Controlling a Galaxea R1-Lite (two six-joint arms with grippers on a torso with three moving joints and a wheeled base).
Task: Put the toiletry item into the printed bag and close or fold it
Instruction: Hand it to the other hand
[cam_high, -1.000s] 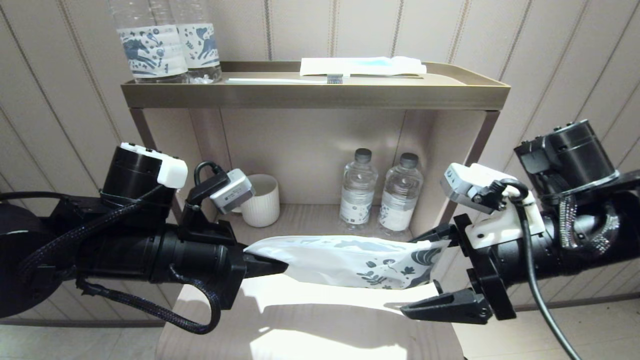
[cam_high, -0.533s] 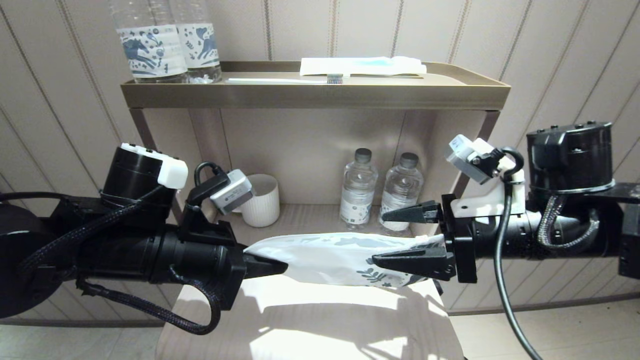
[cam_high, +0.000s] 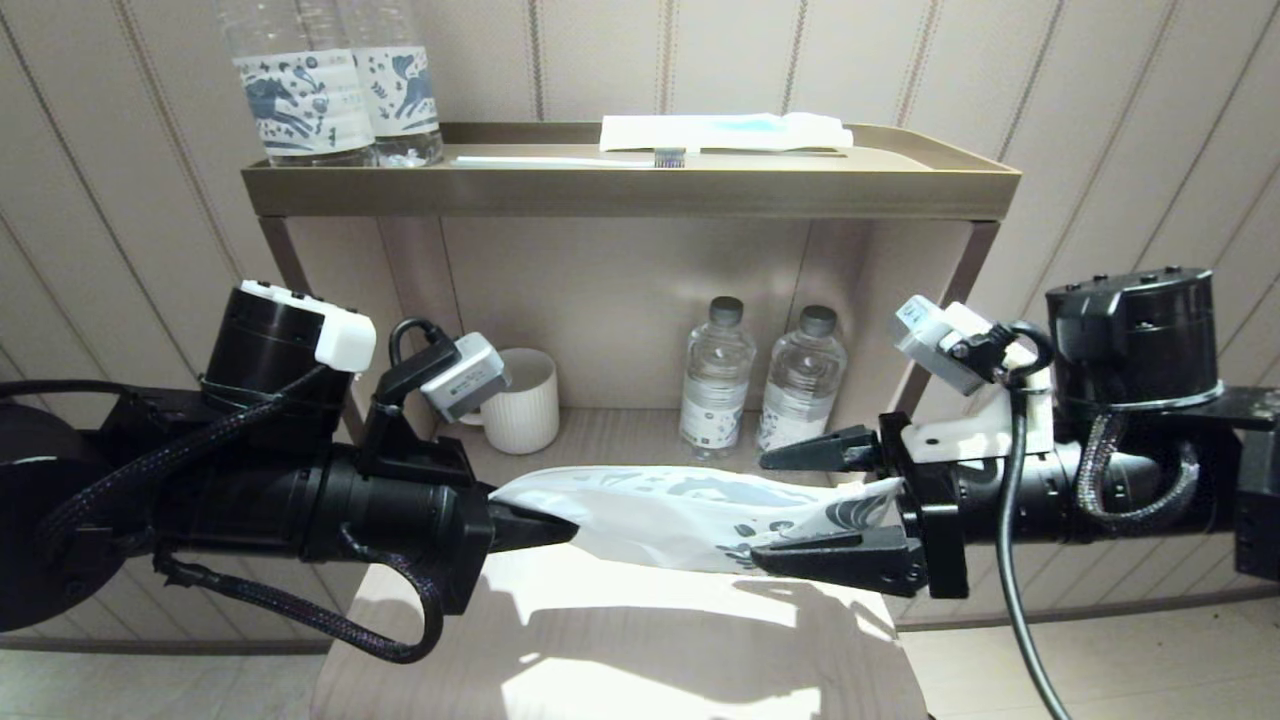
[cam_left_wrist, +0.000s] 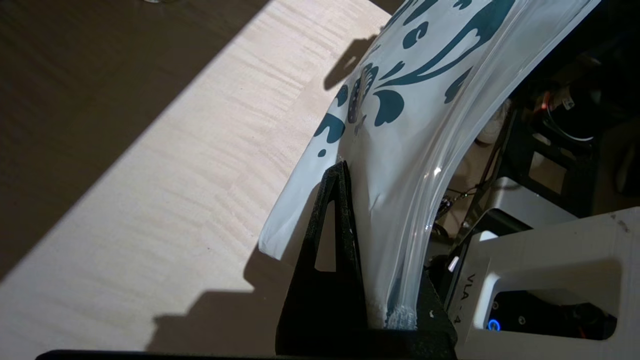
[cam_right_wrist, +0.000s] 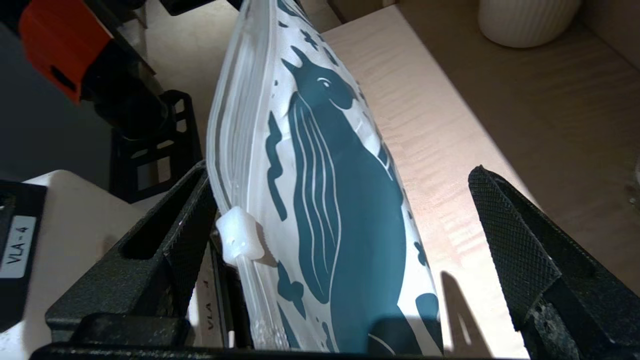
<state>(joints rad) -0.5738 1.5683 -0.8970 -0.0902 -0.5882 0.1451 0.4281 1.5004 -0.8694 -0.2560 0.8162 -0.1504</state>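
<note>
White semi-translucent printed bag (cam_high: 690, 515) with blue whale and leaf print at frame centre, left gripper (cam_high: 535, 527) clamped on its plain end, right gripper (cam_high: 815, 505) spread wide around its printed end

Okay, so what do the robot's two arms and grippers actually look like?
Both arms are matte black cylinders. The left gripper and right gripper have black, pointed, triangular fingers with a knurled texture. Each wrist carries a small grey-white camera module. A braided black cable loops under the left arm; a smooth black cable hangs from the right. A white mount reads "VLA-4".
</note>
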